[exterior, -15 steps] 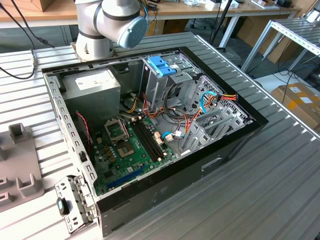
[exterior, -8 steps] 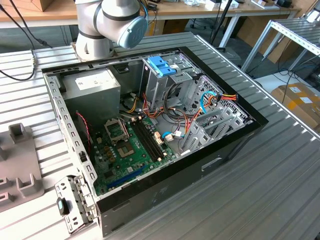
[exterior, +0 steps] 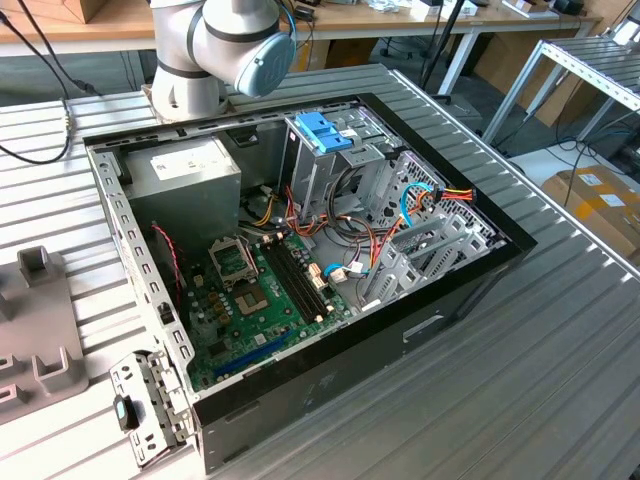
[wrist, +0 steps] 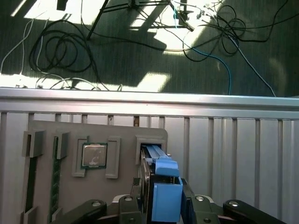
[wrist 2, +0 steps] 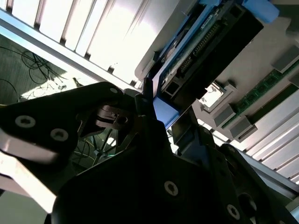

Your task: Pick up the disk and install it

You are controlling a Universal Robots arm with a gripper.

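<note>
Ribbed grey tabletop (exterior: 560, 380) spreads across the exterior view, and an open computer case (exterior: 300, 400) lies across its middle. Inside the case, a green motherboard (exterior: 260, 300) sits at lower centre and a grey power supply (exterior: 190, 170) at upper left. A tall metal drive cage (exterior: 320, 170) at upper centre is topped by a light-blue bracket (exterior: 322, 132). The arm's base (exterior: 215, 50) stands at the top of that frame, behind the case.

In the first wrist view the gripper (wrist: 166, 207) has its 2 jaws pressed against both sides of the blue end tab (wrist: 166, 196) of the disk (wrist: 156, 156), so it is clamped on it. The disk stands on edge, and its far end is at a slot in a grey holder plate (wrist: 121, 130). I cannot tell whether it still rests in that slot. The same plate carries 1 processor chip (wrist: 95, 155) in a pocket beside the disk, and 2 memory sticks (wrist: 55, 182) further along. Beyond the table edge lies dark floor with loose cables (wrist: 60, 51).

In the second wrist view the disk's dark body reaches away from the gripper, edged by its blue carrier.
</note>
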